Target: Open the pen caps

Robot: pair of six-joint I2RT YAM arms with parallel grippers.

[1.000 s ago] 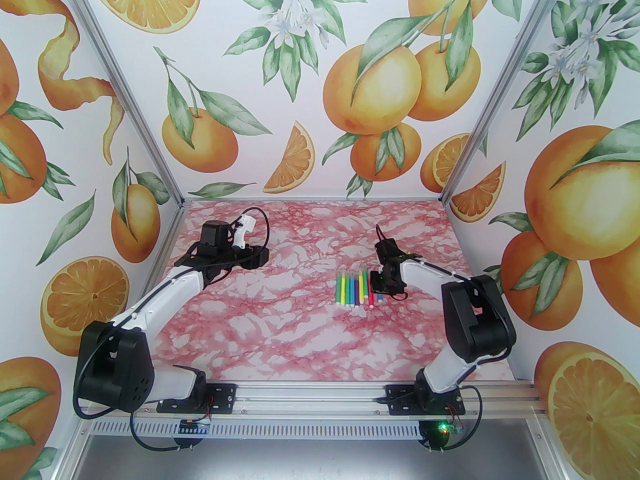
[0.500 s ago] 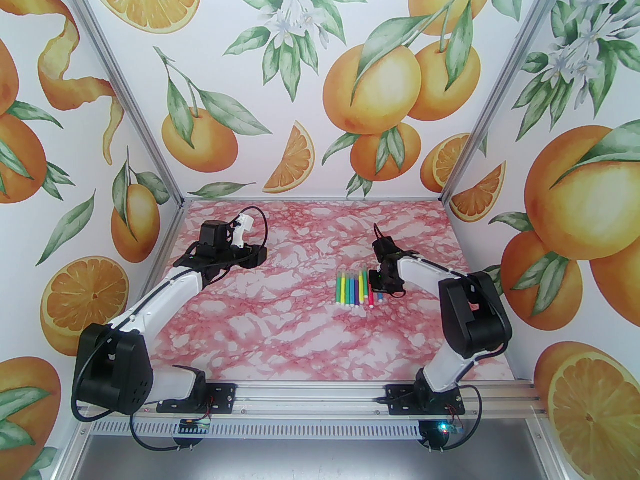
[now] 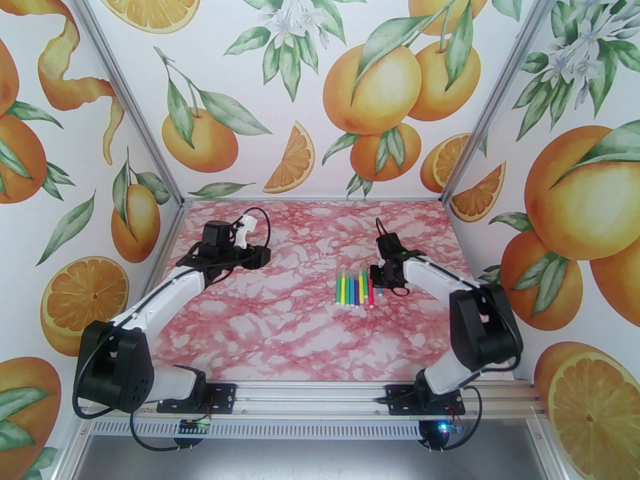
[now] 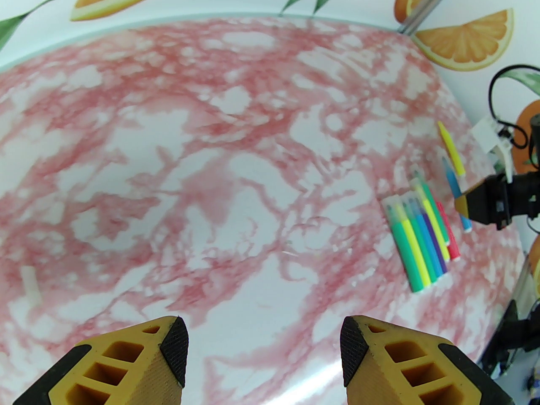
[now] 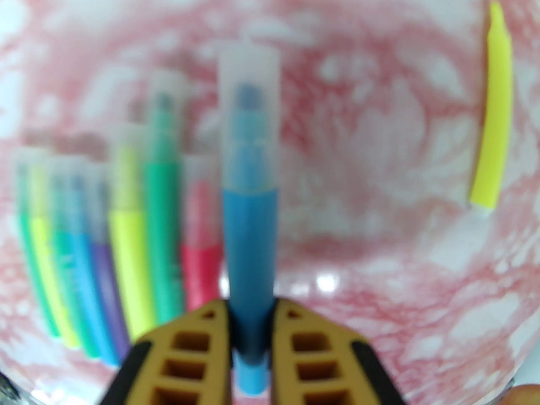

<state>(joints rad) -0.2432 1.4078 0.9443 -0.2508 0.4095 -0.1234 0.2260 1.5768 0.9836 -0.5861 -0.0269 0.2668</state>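
No writing can be read on anything.

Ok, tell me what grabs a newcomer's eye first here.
The right pincer is clamped on a blue marker, right beside a bright row of markers on the pink marbled table. Huge orange prints cover the walls all round.

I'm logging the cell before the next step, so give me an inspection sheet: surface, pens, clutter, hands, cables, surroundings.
Surface: pink marbled tabletop, flat.
Job's things: row of coloured plastic felt pens, translucent plastic caps on; slim yellow plastic pen lying apart.
Clutter: small pale piece, too blurred to identify.
Hands: left hand open, empty; right hand shut on blue plastic felt pen, cap on.
Cables: black cable loops at wrists.
Surroundings: orange-fruit printed walls, aluminium frame.
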